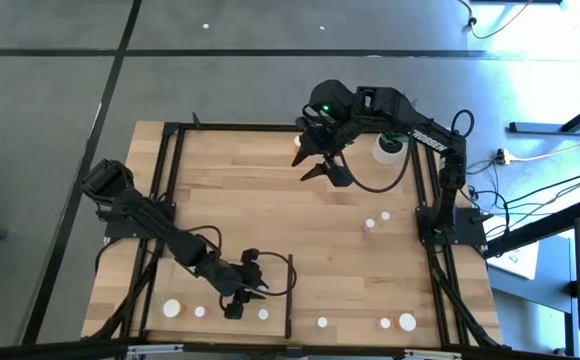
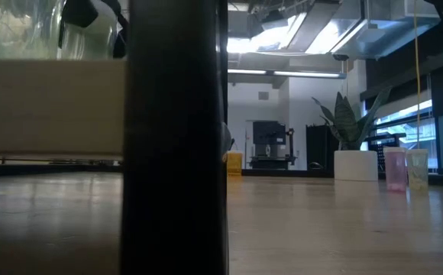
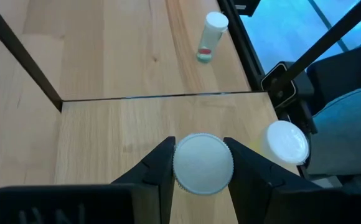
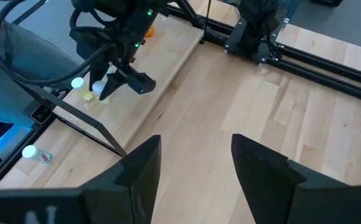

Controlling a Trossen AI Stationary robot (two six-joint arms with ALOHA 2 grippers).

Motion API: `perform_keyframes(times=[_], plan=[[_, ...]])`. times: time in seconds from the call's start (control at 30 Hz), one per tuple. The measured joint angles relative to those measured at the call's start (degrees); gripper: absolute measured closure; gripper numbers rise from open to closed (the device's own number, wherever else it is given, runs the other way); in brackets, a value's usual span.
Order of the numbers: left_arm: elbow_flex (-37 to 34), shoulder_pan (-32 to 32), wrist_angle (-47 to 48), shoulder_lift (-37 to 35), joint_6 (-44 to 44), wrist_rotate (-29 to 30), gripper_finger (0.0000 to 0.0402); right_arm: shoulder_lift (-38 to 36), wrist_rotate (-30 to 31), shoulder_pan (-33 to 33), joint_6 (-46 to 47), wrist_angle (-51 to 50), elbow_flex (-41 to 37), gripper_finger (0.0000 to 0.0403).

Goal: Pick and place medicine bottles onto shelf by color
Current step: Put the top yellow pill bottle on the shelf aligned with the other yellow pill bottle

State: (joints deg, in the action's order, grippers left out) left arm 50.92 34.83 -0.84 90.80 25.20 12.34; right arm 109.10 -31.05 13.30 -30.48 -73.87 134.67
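In the high view we see the left gripper (image 1: 238, 303) low in the frame, left of centre, over the shelf (image 1: 225, 270), whose thin black upright strip (image 1: 290, 295) runs just right of it. Its own wrist view shows the two dark fingers (image 3: 159, 171) clenched on the round white cap of a medicine bottle (image 3: 203, 163), one finger pressed against each side, so the bottle sits exactly between the fingertips. The bottle's body is hidden under the cap, and we cannot tell its colour.

Just beside the held one, a second white-capped bottle (image 3: 287, 142) stands at the shelf's edge. Beyond the strip, a small bottle (image 3: 210, 36) stands upright on the tabletop. From above, more white caps line the bottom of the frame: a larger one (image 1: 172, 308) and a small one (image 1: 200, 311) left of the gripper, and one (image 1: 263, 314) just to its right.

The right gripper (image 1: 322, 160) hangs in the upper middle of the high view, well apart from the shelf. Its fingers (image 4: 142, 168) are spread, with bare wood between them. A few more bottles (image 1: 370, 224) stand at mid right, and others (image 1: 406, 322) at lower right.
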Motion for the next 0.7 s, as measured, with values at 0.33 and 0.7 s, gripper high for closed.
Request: perform_keyframes(times=[0.33, 0.7], plan=[[-0.04, 0.07, -1.84, 1.58, -1.97, -0.2, 0.029, 0.0, 0.0, 0.01, 0.0, 0.01, 0.0, 0.0205], [-0.04, 0.04, -1.56, 1.9, -1.93, -0.04, 0.029, 0.0, 0.0, 0.0, 0.0, 0.48, 0.0, 0.0205]])
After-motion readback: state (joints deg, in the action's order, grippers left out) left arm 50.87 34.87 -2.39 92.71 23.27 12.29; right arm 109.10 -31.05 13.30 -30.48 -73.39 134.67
